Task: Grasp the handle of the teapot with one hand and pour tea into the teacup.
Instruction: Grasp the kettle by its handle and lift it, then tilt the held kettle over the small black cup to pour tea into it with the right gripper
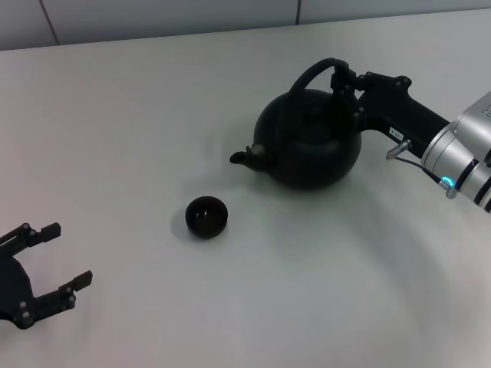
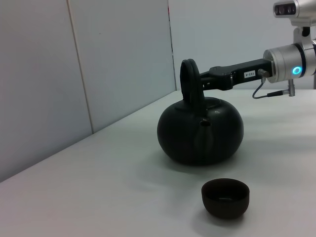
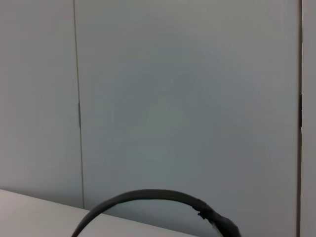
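A white desk (image 1: 153,115) stands before grey wall panels. The teapot (image 1: 311,142) sits mid-desk, its spout toward the cup (image 1: 206,216) just beside it. The right gripper (image 1: 345,80) is closing on the handle (image 1: 313,73); lift slowly and bring the spout over the cup. The left gripper (image 1: 57,257) rests released near the desk's edge.

One large round matte-black teapot (image 1: 311,142) stands on the one white desk (image 1: 138,115), carrying one tall black arched handle (image 1: 313,74), one short stubby spout (image 1: 244,156) and one small lid knob (image 2: 204,122). There is one tiny round black handleless teacup (image 1: 206,217). Two black robot grippers show: the left gripper (image 1: 63,260) and the right gripper (image 1: 347,83).
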Available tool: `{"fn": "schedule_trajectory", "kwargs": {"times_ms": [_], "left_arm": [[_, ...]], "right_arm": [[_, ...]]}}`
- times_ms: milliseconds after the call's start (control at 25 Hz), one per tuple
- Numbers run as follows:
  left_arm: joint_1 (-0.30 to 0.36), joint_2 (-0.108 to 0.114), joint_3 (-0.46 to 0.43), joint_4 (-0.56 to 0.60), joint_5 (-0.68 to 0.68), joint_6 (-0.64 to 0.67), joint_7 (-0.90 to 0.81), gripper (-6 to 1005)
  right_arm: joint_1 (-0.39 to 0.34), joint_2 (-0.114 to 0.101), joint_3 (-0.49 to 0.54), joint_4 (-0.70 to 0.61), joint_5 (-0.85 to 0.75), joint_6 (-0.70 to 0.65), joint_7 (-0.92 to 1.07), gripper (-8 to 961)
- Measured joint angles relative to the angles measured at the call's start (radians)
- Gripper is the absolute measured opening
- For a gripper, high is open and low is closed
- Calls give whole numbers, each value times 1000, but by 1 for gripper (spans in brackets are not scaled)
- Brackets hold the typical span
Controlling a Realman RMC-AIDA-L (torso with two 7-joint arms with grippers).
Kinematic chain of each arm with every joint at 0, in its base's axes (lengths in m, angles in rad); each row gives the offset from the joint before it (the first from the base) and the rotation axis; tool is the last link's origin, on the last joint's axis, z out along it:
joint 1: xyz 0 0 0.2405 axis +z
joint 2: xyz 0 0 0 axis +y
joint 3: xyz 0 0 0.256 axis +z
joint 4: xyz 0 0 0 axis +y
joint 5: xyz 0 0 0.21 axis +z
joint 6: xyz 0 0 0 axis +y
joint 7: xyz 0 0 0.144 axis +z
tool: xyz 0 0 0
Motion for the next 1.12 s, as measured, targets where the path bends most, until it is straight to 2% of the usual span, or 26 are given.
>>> {"fn": "schedule_trajectory", "kwargs": {"times_ms": [120, 320, 400, 720, 1000, 1120], "left_arm": [[0, 0, -1, 0, 0, 0, 0, 811], [5, -1, -1, -4, 0, -1, 1, 811], [7, -1, -1, -5, 0, -1, 1, 811], [11, -1, 3, -9, 0, 5, 18, 811], [3, -2, 8, -22, 2, 7, 26, 811], [1, -2, 8, -22, 3, 8, 27, 811]], "right_arm": [[2, 0, 0, 0, 0, -5, 0, 161], [12, -2, -2, -10, -2, -24, 30, 87], [18, -4, -20, -31, -10, -46, 56, 87], [69, -3, -199, -133, -16, -56, 150, 86], [90, -2, -253, -191, -16, -62, 145, 86], [98, -2, -306, -217, -12, -64, 140, 85]]}}
